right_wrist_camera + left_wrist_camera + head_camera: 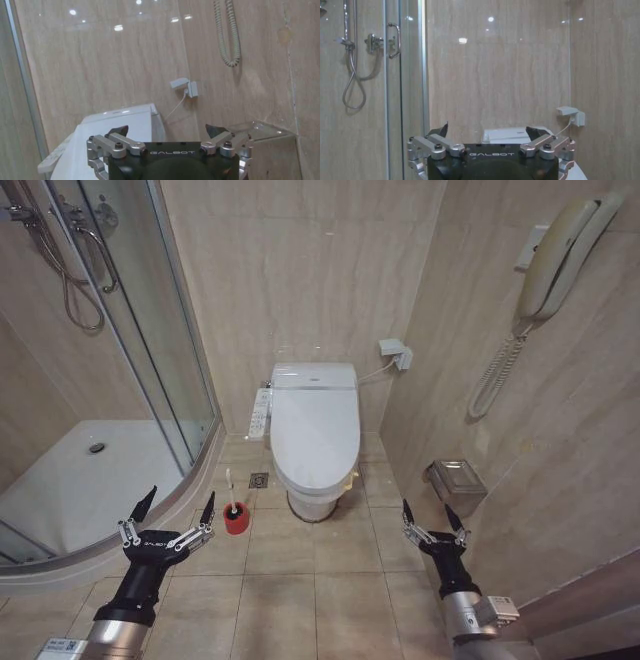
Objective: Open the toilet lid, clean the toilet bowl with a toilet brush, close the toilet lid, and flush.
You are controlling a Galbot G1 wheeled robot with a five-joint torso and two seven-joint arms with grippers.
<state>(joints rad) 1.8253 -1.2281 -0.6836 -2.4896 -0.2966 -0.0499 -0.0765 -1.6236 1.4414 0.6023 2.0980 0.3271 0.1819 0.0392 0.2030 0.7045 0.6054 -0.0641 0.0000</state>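
The shower tray (pixel 70 480) sits far left of the toilet, behind curved glass. In front of it the left gripper (pixel 177 508) hangs in the air over the floor tiles (pixel 300 580), its 2 fingers spread wide and holding nothing. The toilet brush (pixel 229 485) stands upright in its red cup (pixel 236 520) on the floor, just left of the toilet's base and just beyond the left gripper's inner fingertip, not touching it. The toilet lid (pixel 315 430) is down, covering the toilet completely, with a control panel (pixel 260 415) along its left side; it lies ahead of both grippers and between them. From the left wrist, the top of the toilet's rear part (pixel 510 135) shows just past the spread fingers. A wall socket (pixel 397 355) is right of the toilet. The right gripper (pixel 432 518) hovers to the right of the toilet's base, fingers also spread and empty, close to a metal holder (pixel 455 480) on the right wall. A wall phone (pixel 560 260) hangs higher on that wall.
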